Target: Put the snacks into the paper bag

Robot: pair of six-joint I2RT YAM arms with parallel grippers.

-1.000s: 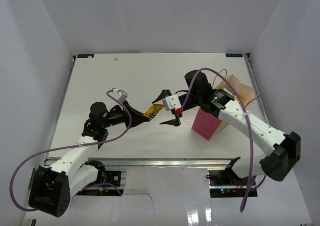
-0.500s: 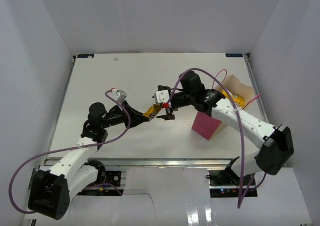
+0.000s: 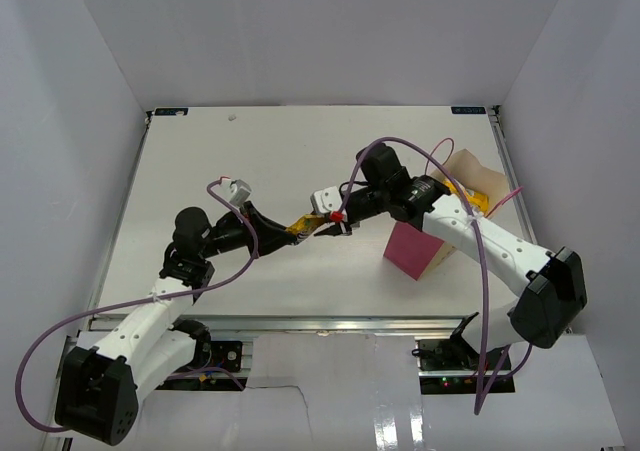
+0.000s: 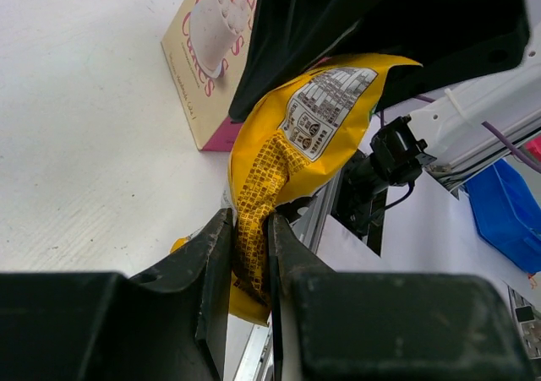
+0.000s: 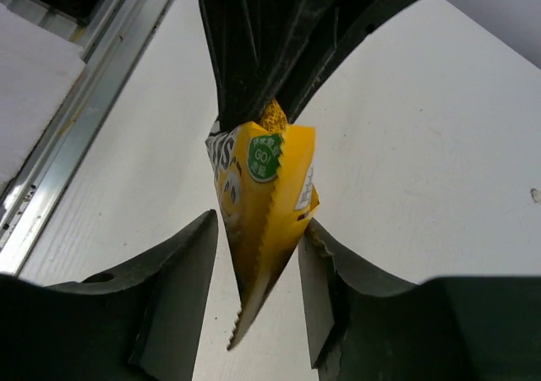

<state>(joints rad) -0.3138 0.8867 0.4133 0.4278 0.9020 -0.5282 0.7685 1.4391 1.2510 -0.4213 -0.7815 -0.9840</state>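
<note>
Above the middle of the table, the yellow pack [image 3: 302, 228] is held pinched at one end by the left claw [image 3: 289, 234]. Compared with a second ago, the right claw [image 3: 330, 225] is moved in: its open fingers are set around the free end, not yet closed. A handover toward the paper bag [image 3: 415, 251], near on the right, is judged begun.

White table [image 3: 230, 171], magenta paper bag [image 3: 412, 251] standing upright on its right part

White shells and black joints are seen on the left arm [image 3: 140, 321] and right arm [image 3: 500, 251]. Purple cables [image 3: 90, 311] are looped along both. Fingers [image 5: 165, 301] are matte black; a red spot [image 3: 338, 215] is borne near the right ones.
</note>
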